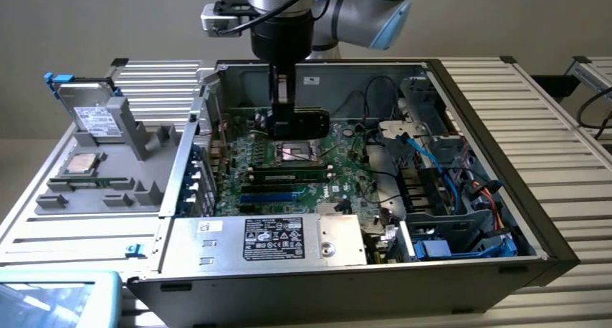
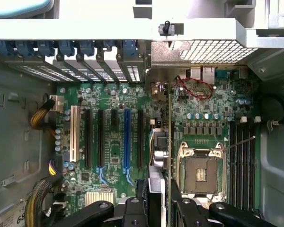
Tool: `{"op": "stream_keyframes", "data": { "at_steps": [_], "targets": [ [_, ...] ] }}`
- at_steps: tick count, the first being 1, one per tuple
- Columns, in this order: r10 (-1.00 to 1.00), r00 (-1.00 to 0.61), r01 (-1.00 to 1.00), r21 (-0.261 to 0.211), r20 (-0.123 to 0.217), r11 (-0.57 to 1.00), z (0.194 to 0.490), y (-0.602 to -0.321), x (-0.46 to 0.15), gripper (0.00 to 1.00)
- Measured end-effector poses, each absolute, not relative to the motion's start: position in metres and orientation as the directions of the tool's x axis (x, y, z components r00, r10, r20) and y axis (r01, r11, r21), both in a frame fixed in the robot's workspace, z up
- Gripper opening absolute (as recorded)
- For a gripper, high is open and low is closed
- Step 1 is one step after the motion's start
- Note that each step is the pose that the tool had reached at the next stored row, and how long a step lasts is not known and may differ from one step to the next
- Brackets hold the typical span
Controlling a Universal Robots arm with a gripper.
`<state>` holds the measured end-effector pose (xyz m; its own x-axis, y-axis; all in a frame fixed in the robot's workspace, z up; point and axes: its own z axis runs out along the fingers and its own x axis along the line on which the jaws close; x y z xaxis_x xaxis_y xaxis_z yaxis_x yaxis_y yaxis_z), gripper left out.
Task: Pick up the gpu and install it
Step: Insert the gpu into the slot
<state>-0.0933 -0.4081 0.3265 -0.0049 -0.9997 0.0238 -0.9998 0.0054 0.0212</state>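
The gpu (image 1: 311, 121) hangs on edge inside the open computer case (image 1: 478, 77), its black cooler face showing in the exterior view. My gripper (image 1: 292, 124) is shut on it from above. In the wrist view the gpu (image 2: 169, 127) is a thin edge-on card running away from my gripper (image 2: 163, 205), with a finger on each side. Its silver end bracket (image 2: 166, 71) lies close to the case's rear slot wall. The card sits over the green motherboard (image 2: 111, 94), between the row of expansion slots (image 2: 126, 137) and the CPU socket (image 2: 199, 172). Whether it touches a slot I cannot tell.
A memory stick (image 1: 287, 174) sits in the board in front of the socket. The power supply (image 1: 272, 238) fills the case's near side, with cables and a drive cage (image 1: 459, 199) on the exterior view's right. A grey parts tray (image 1: 96, 185) with a silver drive (image 1: 96, 120) stands on the left.
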Motion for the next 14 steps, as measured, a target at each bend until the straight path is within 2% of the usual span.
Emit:
{"op": "stream_keyframes", "data": {
  "at_steps": [14],
  "targets": [
    [-1.0,-0.004,-1.0,0.021,0.024,0.004,0.315,-0.423,-0.096,0.28]
  ]
}}
